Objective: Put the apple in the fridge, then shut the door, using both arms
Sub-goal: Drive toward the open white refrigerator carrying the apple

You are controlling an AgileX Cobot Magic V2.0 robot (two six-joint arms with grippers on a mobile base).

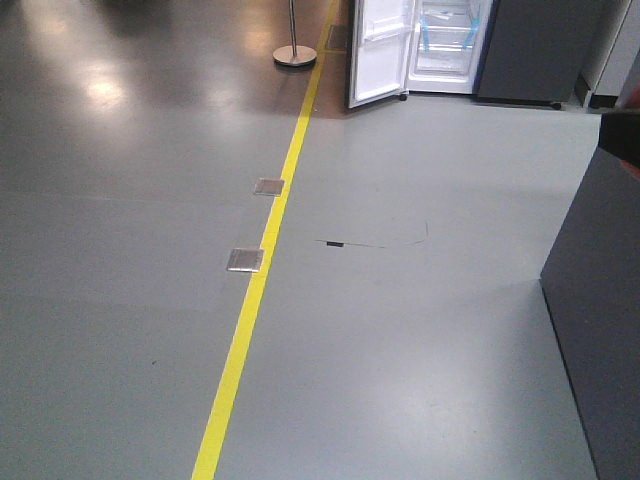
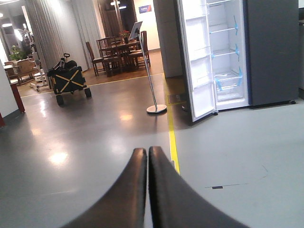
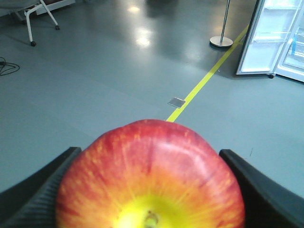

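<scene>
Left tool [image 2: 147, 151]: its two black fingers [image 2: 128, 190] are pressed flat together with nothing between them. They reach out level above the grey floor [image 2: 95, 142], pointing toward a yellow floor line [image 2: 172, 137].

Right tool [image 3: 149, 151]: its ribbed black fingers [image 3: 38, 194] are clamped on either side of the apple [image 3: 149, 180]. The apple is red with a yellow patch around the stem, and it is held above the floor, well apart from the fridge.

On the far wall, left of the line, a blue sign [image 2: 145, 8] carries writing too small to read.

Right of the line, at the far edge of the floor, the door [image 2: 197, 61] is swung wide open, its white inside showing. Beside it the fridge [image 2: 225, 52] shows a white interior with blue tape strips on the shelves.
</scene>
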